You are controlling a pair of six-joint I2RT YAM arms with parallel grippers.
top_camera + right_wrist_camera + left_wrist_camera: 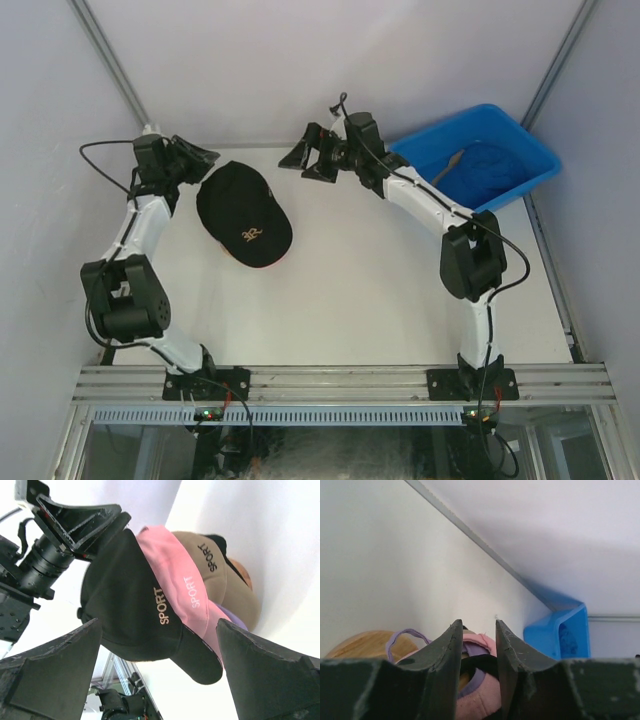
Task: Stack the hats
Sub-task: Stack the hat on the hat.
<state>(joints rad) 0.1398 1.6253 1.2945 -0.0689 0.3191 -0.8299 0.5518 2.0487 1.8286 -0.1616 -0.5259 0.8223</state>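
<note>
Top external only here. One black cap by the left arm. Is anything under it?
Observer: Yes. In the right wrist view the black cap lies over a pink cap, with a tan cap beneath that.
Operator: What's the pile sitting on?
Observer: The left wrist view shows a rounded brown cap beneath a purple strap.

The hats [243, 213] lie stacked on the tabletop [370, 290], left of centre. The bin [530, 160] sits at the far right corner, the right pincer [300, 160] between them.
</note>
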